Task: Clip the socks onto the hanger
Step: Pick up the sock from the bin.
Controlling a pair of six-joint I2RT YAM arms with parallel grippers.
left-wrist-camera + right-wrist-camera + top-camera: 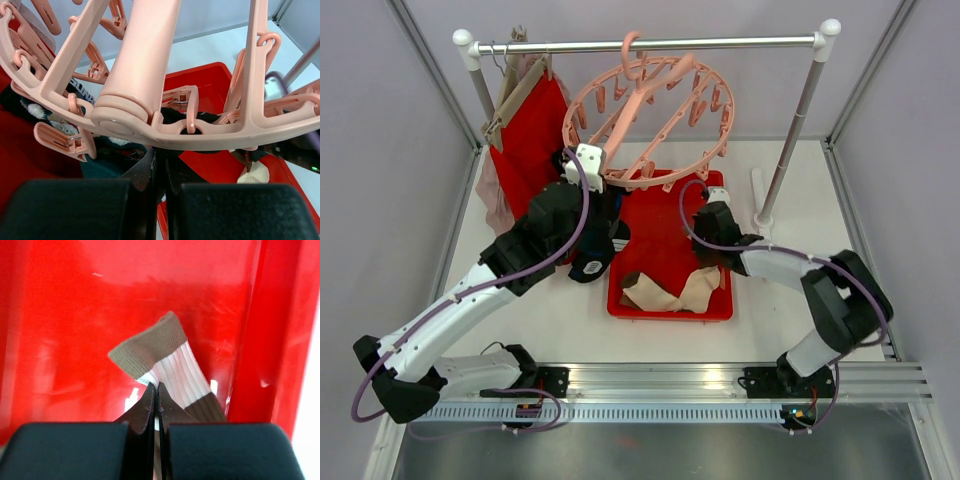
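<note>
The pale-pink ring hanger (pixel 663 179) hangs from the rail by its hook, and its hub and clips fill the left wrist view (pixel 140 65). My left gripper (pixel 607 216) sits just under the ring's front rim. Its fingers (pixel 161 156) are shut on a black sock (pixel 176 116) that reaches up to a clip (pixel 189 107). A dark sock with white markings (pixel 592 258) hangs below it, and a teal one (pixel 105 164) shows beside it. My right gripper (pixel 708 262) is low in the red tray (pixel 665 225), shut (pixel 156 388) on the cuff of a tan-and-white sock (pixel 172 357). Beige socks (pixel 660 292) lie at the tray's front.
A red cloth (pixel 532 135) and a beige garment (pixel 498 195) hang on wooden hangers at the rail's left end. The rail (pixel 720 43) stands on two posts, the right one (pixel 790 140) just beside the tray. The tray's wall (pixel 280 340) rises right of the right gripper.
</note>
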